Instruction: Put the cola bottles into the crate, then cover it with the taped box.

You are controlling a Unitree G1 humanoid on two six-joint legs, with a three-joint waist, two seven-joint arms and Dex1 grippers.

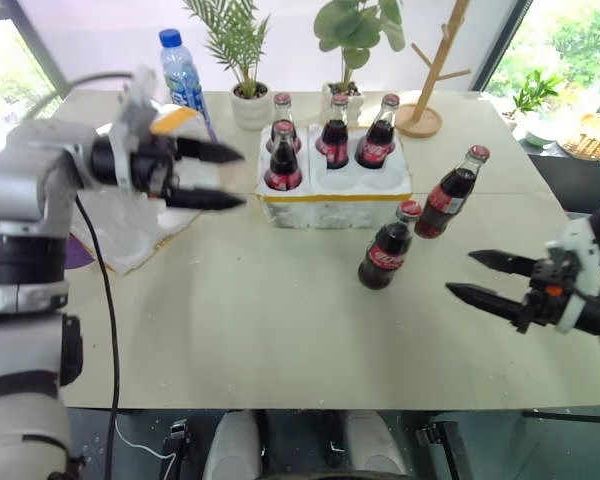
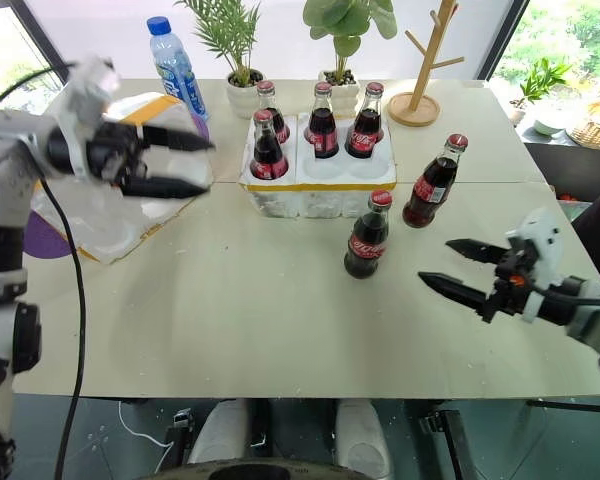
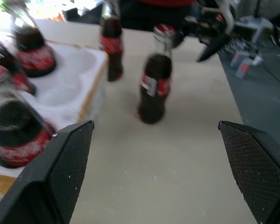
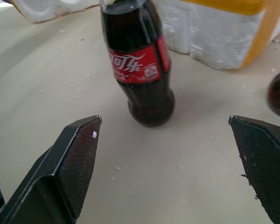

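Spread right gripper [image 1: 472, 274] facing loose cola bottle [image 4: 139, 70], left gripper [image 1: 228, 176] spread beside crate [image 1: 332, 205], four bottles seated.

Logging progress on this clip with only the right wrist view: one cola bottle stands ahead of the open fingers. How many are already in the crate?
Observer: Four cola bottles stand in the crate; its front middle and front right wells are free.
Operator: Is another bottle outside it?
Observer: Yes, a second bottle stands on the table, right of the crate.
Operator: And the left gripper?
Observer: The left gripper is open and empty, left of the crate, near the taped box.
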